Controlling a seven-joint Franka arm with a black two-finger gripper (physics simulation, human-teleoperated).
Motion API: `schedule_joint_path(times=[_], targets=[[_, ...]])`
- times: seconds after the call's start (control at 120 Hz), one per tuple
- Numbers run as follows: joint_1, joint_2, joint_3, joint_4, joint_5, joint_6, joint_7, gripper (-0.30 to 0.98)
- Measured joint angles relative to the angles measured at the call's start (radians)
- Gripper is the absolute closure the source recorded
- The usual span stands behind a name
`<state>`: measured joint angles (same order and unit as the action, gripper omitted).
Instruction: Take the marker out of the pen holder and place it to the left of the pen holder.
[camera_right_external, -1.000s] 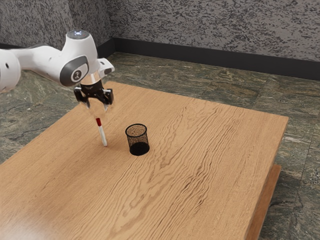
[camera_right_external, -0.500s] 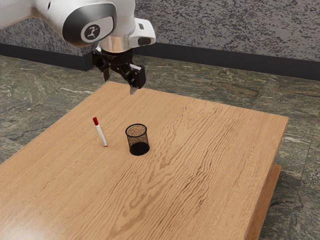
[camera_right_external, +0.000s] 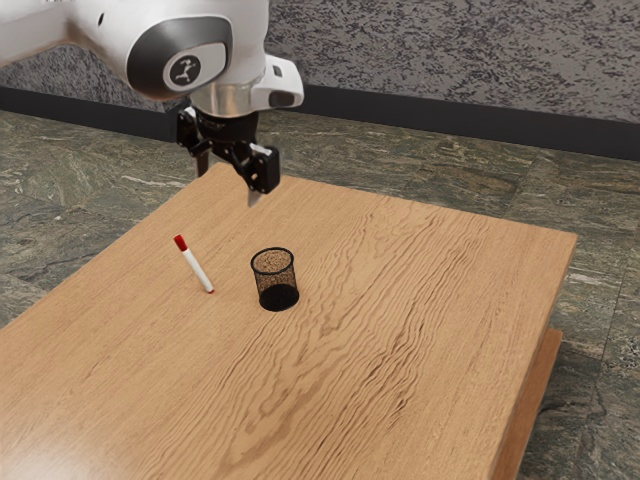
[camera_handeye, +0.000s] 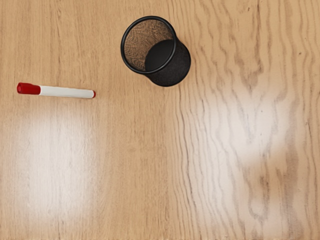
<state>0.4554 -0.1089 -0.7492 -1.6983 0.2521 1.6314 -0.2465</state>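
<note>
Exterior view: the surface (camera_right_external: 400, 300) is light brown wood, fine straight grain toward the frame's left, bold wavy grain through the middle and right. Behind it, the wall (camera_right_external: 450, 50) is mottled grey and rough-looking above a plain dark skirting (camera_right_external: 450, 121); the floor (camera_right_external: 602, 265) is dark greenish stone with pale veining. The pen holder (camera_right_external: 275, 280), near the centre of the frame, is a round, upright cup of black mesh with a thicker rim and a dark base. The marker (camera_right_external: 198, 270) is outside it, just beside it toward the frame's left: a slim white barrel, red cap, small red tip at the other end. It slants, cap end toward the upper left, tip end at the surface; the cap end does not touch the surface. The arm (camera_right_external: 235, 45), smooth and white with a dark grey joint cover, occupies the upper left. The black fingers (camera_right_external: 253, 198) with pale tips stand well apart, above and clear of marker and holder, and grip nothing. Wrist view: seen from above, the holder's circular mouth exposes a speckled brown inner wall and a dark, vacant base. The cap faces away from the holder, and pale glare lies across the wood.
</note>
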Motion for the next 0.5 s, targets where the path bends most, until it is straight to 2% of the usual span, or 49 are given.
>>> schedule_joint_path(times=[0.5], targets=[[0.014,0.017,0.002,-0.031,-0.002,0.024,0.023,0.00]])
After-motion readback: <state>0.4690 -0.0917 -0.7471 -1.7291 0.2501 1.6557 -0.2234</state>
